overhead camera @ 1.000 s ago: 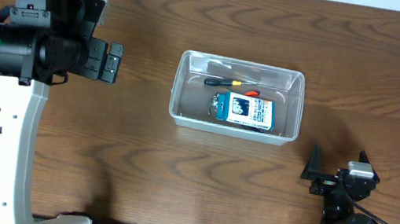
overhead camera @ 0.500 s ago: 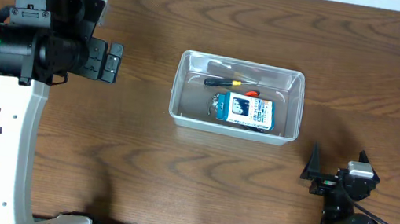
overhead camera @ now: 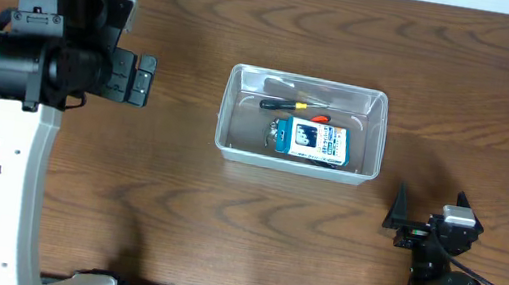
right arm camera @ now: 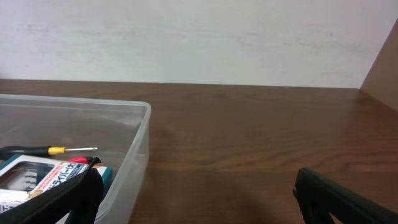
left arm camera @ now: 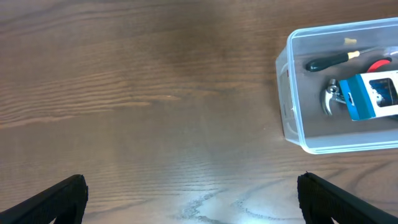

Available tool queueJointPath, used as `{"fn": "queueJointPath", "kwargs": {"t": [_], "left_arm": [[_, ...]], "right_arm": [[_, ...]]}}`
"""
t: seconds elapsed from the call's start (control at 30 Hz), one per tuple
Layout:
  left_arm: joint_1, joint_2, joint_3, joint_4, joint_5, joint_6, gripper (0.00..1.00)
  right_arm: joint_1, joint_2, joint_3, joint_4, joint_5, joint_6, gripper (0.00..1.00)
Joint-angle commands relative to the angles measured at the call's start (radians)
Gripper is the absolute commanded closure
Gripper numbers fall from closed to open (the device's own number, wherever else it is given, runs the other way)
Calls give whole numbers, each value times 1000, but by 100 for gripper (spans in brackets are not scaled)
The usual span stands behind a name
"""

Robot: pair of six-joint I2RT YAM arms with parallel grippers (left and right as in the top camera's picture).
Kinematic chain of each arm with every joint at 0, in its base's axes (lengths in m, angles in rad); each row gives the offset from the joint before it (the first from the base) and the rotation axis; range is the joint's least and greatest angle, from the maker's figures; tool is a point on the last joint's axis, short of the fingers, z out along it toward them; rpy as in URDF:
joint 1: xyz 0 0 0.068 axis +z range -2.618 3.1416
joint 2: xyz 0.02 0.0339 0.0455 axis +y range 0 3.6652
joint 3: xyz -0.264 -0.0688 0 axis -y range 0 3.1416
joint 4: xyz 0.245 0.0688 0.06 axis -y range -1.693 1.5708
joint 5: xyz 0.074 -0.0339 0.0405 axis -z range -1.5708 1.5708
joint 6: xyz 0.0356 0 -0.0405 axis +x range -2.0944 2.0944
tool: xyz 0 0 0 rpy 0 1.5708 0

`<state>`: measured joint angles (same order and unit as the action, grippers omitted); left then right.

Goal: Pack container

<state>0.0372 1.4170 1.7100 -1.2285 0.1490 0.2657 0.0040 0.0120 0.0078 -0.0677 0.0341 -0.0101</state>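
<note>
Here is the wooden table [overhead camera: 220, 239] from above, and the clear plastic container [overhead camera: 229, 108] sits a little right of centre, long side running across. Inside it lies a blue-and-white box [overhead camera: 311, 140] against the near wall, with a black-handled screwdriver [overhead camera: 286, 104] behind it and something red [overhead camera: 320, 119] tucked between the two. The left wrist camera also catches a curved silvery metal piece [left arm camera: 328, 99] touching the box's end; what it is, I cannot tell.

Over on the left, the left gripper [overhead camera: 144, 81] hangs above bare wood, well apart from the container and pointing toward it. From its own camera its dark fingertips [left arm camera: 62, 196] stand at the two bottom corners of the picture, so the jaws are spread wide with nothing between them but table.

Down at the front right, the right gripper [overhead camera: 429, 211] sits low, near the container's front right corner but not touching it. Its jaws are spread wide as well, and empty. Its wrist view looks level across the tabletop: the container's rim [right arm camera: 74, 102] fills the left side, with the screwdriver [right arm camera: 37, 150] and the box [right arm camera: 37, 174] showing through the open top.
</note>
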Motion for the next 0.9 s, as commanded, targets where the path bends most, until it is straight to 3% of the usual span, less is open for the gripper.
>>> {"fn": "queueJointPath", "kwargs": {"t": [0.0, 0.37, 0.63, 0.73, 0.87], "left_arm": [[-4, -83, 6, 0, -11, -5, 2], [-4, -435, 6, -10, -12, -5, 2], [-4, -602, 6, -176, -10, -6, 2], [-4, -612, 6, -166, 66, -6, 2], [-4, -616, -12, -43, 183, -6, 2]], "right_arm": [[-10, -6, -2, -3, 14, 16, 1], [-10, -6, -2, -3, 14, 16, 1], [-10, -6, -2, -3, 14, 16, 1], [-10, -6, -2, -3, 14, 16, 1], [-10, -6, -2, -3, 14, 16, 1]]}}
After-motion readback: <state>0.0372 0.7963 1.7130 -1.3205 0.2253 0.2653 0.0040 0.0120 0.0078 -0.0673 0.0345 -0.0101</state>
